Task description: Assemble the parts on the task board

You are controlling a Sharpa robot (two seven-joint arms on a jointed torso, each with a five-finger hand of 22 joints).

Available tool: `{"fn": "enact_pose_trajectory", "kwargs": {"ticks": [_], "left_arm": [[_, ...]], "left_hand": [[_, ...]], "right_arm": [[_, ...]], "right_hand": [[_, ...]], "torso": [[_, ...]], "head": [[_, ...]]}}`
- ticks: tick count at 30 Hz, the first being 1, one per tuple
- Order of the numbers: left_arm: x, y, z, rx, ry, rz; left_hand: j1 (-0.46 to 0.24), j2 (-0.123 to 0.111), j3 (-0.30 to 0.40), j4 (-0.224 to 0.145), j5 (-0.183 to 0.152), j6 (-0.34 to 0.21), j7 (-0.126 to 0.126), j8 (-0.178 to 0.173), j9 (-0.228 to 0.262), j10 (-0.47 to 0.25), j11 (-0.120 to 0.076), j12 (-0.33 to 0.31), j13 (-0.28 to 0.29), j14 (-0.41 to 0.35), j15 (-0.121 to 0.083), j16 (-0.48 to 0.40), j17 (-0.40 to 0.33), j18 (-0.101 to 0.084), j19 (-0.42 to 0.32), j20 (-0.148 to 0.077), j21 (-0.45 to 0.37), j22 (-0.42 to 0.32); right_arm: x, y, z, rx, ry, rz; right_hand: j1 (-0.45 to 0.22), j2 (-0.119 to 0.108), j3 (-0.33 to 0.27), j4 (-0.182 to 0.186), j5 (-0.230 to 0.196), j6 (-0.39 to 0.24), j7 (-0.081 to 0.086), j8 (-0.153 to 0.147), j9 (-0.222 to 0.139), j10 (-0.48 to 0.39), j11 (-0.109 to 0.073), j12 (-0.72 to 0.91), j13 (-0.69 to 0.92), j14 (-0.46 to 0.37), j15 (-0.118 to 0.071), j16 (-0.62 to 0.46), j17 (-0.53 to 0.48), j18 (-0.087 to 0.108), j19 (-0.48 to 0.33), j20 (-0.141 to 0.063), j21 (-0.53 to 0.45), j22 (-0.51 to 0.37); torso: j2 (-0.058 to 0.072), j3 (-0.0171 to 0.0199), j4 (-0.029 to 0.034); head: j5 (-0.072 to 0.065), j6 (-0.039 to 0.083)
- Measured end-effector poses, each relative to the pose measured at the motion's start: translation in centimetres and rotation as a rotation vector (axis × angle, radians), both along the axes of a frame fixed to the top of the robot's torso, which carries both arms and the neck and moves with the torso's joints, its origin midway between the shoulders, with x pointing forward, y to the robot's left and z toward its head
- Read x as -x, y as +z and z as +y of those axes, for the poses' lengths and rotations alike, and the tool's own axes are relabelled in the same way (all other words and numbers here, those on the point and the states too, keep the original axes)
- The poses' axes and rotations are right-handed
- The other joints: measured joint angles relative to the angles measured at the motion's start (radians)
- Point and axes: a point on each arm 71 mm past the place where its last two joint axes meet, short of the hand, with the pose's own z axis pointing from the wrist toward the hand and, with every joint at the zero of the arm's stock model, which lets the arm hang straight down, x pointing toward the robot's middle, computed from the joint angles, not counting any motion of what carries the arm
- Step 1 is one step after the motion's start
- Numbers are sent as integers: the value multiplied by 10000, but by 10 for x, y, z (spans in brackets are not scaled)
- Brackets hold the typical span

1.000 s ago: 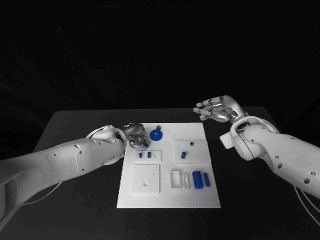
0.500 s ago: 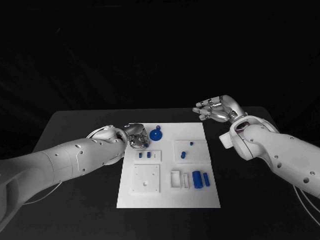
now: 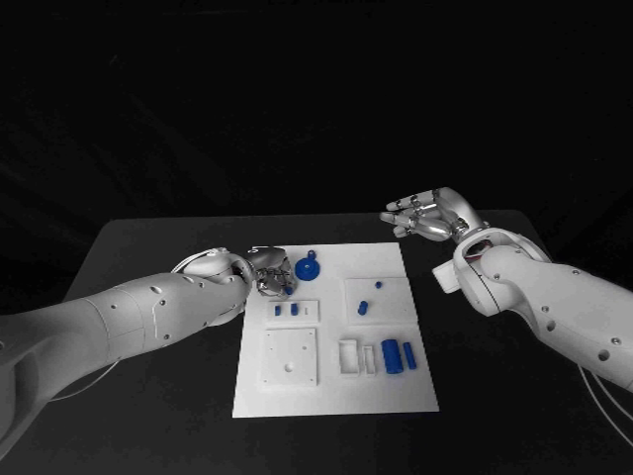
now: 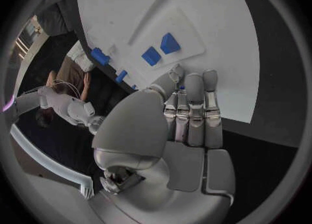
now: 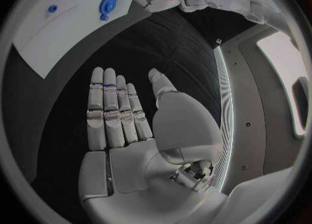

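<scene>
Head view: white task board (image 3: 331,386) at frame centre, blue parts on it, including a round blue part (image 3: 309,267) near its upper left. Left hand (image 3: 270,270) just left of that part, fingers pressed together, holding a small blue part. Right hand (image 3: 431,216), upper right, fingers slightly curled, empty.

- Both arms: smooth white rounded shells, small dark screw holes dotted along the casings.
- Left robot hand (image 3: 270,268): silver metal, segmented fingers (image 4: 195,110), pale grey pads on palm and finger faces.
- Right robot hand (image 3: 431,216): same silver build, grey padded segments (image 5: 107,115), bulbous thumb base.
- Thin pale cable trailing beside right arm near the frame corner.
</scene>
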Motion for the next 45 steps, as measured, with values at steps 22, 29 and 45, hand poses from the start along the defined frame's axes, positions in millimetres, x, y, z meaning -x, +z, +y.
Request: {"fn": "enact_pose_trajectory", "kwargs": {"ticks": [22,29,45], "left_arm": [[2,-4,6,15,-9,-97],[0,-3,12,-1,120,-134],[-7,10,52,546,1173,-482]], "left_hand": [[-153,-557,514,39,-28,-2374,-242,25,-66,-585,211,62,-17,-132,131,0,-102,76,120,130,-174,0],[-123,-726,600,125,-74,-2706,-263,25,-72,-816,118,61,-16,-254,253,-57,-176,77,18,232,-270,0],[-7,-698,939,84,81,-1505,182,25,-55,-856,352,-2,-26,-459,236,-392,-375,184,-201,316,-192,0]], "right_arm": [[-1,-1,0,30,32,74],[-1,-2,0,87,98,147],[-3,-14,3,1999,883,152]], "right_hand": [[0,0,0,0,0,0,0,0,0,-37,37,0,0,-34,34,0,-21,0,-36,36,0,-7],[0,0,-34,-78,0,0,0,0,0,-217,71,-83,-8,-69,68,0,-38,1,-74,73,-41,-9],[482,-142,1990,-2065,11,883,-235,0,0,354,-315,-196,-35,1482,-995,2426,1889,245,2256,-1108,2093,1140]], "torso": [[-1,-6,4],[-6,-12,7],[-11,-12,24]], "head": [[-2,11],[-1,11],[-13,85]]}}
